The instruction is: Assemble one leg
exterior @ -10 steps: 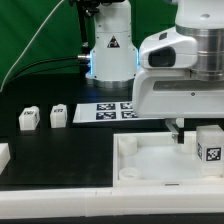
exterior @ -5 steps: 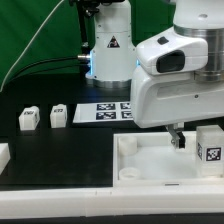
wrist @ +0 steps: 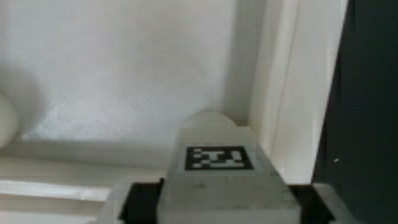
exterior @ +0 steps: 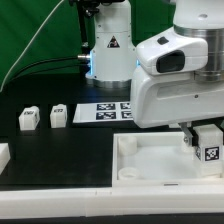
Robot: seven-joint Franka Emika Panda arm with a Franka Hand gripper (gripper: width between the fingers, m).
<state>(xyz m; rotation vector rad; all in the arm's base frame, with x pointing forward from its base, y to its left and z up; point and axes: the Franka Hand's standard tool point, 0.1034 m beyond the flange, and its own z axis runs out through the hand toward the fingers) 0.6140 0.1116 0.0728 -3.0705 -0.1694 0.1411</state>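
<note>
A white leg [exterior: 209, 143] with a black-and-white tag stands upright at the exterior view's right, over the right corner of the large white tray-like piece [exterior: 150, 160]. My gripper [exterior: 200, 140] reaches down from the white arm and is shut on this leg. One dark finger [exterior: 191, 138] shows against the leg's left side. In the wrist view the leg [wrist: 217, 165] fills the space between both black fingers [wrist: 150, 200], with its tag facing the camera and the tray's white wall beyond it.
Two more white legs [exterior: 28, 119] [exterior: 58, 115] lie on the black table at the exterior view's left. Another white part [exterior: 3, 155] shows at the left edge. The marker board [exterior: 108, 111] lies in front of the robot base.
My gripper has closed, so its visible finger now touches the leg. The leg has hardly moved.
</note>
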